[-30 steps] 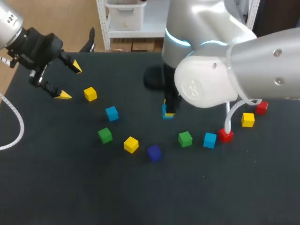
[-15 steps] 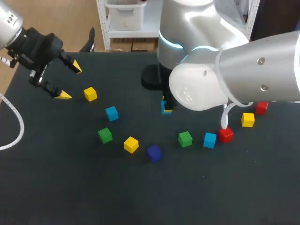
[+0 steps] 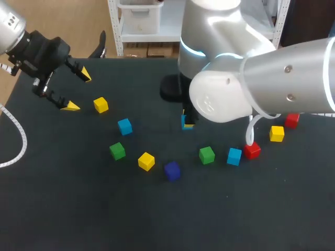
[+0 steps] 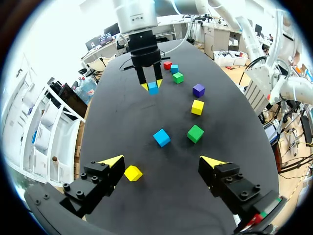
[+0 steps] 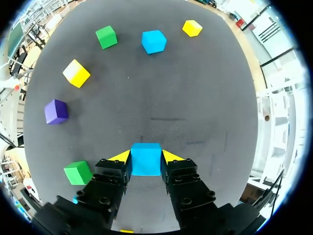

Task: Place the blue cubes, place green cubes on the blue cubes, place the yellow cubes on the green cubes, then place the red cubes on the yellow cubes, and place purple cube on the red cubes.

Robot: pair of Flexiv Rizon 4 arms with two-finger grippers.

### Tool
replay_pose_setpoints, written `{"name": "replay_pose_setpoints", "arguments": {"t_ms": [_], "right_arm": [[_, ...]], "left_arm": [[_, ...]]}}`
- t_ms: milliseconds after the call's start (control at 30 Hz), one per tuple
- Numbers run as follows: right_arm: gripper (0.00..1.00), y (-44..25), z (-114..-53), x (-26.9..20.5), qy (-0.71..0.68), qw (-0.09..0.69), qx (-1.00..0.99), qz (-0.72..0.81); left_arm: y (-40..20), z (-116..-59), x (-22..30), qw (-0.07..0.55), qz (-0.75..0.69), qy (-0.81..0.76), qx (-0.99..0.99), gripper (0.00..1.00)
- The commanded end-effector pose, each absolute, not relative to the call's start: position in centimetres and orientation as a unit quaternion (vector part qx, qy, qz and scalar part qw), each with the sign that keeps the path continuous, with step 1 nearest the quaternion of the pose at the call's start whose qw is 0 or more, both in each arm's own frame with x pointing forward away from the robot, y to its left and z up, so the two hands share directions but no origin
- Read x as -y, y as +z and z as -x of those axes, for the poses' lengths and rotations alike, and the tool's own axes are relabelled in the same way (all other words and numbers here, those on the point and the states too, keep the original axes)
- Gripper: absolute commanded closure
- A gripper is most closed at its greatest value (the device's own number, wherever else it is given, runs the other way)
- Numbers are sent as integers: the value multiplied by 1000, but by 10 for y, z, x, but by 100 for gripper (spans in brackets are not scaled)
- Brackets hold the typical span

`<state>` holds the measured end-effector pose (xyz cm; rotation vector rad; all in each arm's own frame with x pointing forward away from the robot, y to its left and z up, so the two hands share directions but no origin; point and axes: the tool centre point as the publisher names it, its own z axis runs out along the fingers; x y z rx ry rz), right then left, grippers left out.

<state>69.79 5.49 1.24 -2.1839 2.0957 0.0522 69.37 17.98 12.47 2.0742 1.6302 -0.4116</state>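
**Head view.** A black table top [image 3: 63, 209] fills the frame. At the upper left the left gripper [image 3: 77, 91] hangs over it, its yellow-tipped fingers spread wide with nothing between them. The white-and-silver right arm [image 3: 272, 78] comes in from the right. Just above the centre the right gripper [image 3: 187, 121], largely hidden under that arm, is clamped on the held light-blue cube [image 3: 186, 124].

Loose small cubes form an arc from left to right:
- the far-left yellow cube [image 3: 101, 104]
- the left blue cube [image 3: 124, 126]
- the left green cube [image 3: 117, 151]
- the middle yellow cube [image 3: 146, 161]
- the dark purple cube [image 3: 171, 170], lowest in the frame
- the right green cube [image 3: 207, 155]
- the right blue cube [image 3: 234, 156], just beside the near red cube [image 3: 252, 150]
- the right yellow cube [image 3: 277, 133]
- the far red cube [image 3: 292, 120], at the arm's edge

**Left wrist view.** The left gripper's two fingers stand far apart and hold nothing. The far-left yellow cube lies on the table between them, close to one finger but touching neither. Ahead lie the left blue and left green cubes. Well beyond them the right gripper points down with the held light-blue cube pinched between its tips.

**Right wrist view.** Both yellow tips press the held light-blue cube from opposite sides. I cannot tell whether it rests on the table. The right green cube sits beside the gripper body, and the purple cube lies further ahead on that side.
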Motion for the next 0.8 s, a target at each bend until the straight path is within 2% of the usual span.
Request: {"name": "replay_pose_setpoints", "arguments": {"t_ms": [33,800], "right_arm": [[100,10,-704,-55,19,52,-692,720],[100,2,-701,-54,30,44,-696,716]], "left_arm": [[125,-693,-180,234,-756,-149,-593,0],[125,-693,-180,234,-756,-149,-593,0]]}}
